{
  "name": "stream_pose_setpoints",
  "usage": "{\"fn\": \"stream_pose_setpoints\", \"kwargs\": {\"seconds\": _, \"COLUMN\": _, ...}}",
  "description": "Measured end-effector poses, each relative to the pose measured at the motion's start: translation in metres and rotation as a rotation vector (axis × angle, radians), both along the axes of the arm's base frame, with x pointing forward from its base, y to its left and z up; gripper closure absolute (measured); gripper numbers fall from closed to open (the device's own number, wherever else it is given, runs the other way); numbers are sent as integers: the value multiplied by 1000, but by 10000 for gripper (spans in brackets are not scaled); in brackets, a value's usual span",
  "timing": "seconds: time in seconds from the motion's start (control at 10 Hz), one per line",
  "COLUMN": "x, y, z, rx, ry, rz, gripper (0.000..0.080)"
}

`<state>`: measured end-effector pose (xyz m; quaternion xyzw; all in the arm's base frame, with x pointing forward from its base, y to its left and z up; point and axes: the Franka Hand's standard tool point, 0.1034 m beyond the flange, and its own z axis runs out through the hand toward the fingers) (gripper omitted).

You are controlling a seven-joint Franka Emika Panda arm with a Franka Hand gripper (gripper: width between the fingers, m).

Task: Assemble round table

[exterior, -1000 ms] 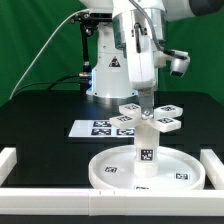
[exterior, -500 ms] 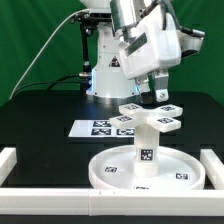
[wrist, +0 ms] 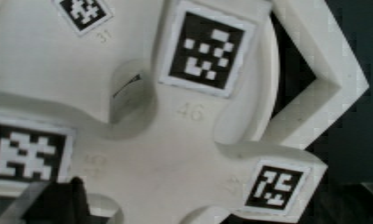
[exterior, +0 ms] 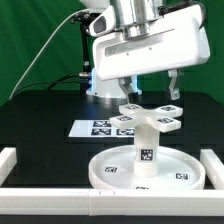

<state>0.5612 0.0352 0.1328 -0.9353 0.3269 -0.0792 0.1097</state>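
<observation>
The round table stands assembled at the front. The large round rimmed disc [exterior: 112,172] lies flat, the short cylindrical leg [exterior: 145,152] stands upright in its middle, and the small cross-shaped base [exterior: 148,118] sits on top of the leg. My gripper [exterior: 147,90] hangs just above the cross-shaped base. It is open and holds nothing, with its fingers [exterior: 122,88] wide apart and off the base. In the wrist view the cross-shaped base [wrist: 201,140] with its tags fills the picture. One dark finger [wrist: 67,203] shows at the edge.
The marker board [exterior: 98,128] lies flat on the black table behind the disc. White border rails run along the exterior view's left [exterior: 10,160], right [exterior: 213,165] and front [exterior: 100,215]. The arm's base [exterior: 105,70] stands behind.
The gripper has risen off the cross-shaped base and turned about its vertical axis. Its fingers, down at the base a second ago, now stand apart above it. The table parts have not moved.
</observation>
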Motion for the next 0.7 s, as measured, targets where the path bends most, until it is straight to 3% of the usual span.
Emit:
{"fn": "stream_pose_setpoints", "kwargs": {"seconds": 0.2, "x": 0, "y": -1, "z": 0, "rx": -22, "ry": -14, "rz": 93, "gripper": 150}}
{"fn": "stream_pose_setpoints", "kwargs": {"seconds": 0.5, "x": 5, "y": -9, "z": -10, "rx": -113, "ry": 5, "rz": 462, "gripper": 150}}
{"fn": "stream_pose_setpoints", "kwargs": {"seconds": 0.7, "x": 5, "y": -9, "z": -11, "rx": -113, "ry": 7, "rz": 463, "gripper": 150}}
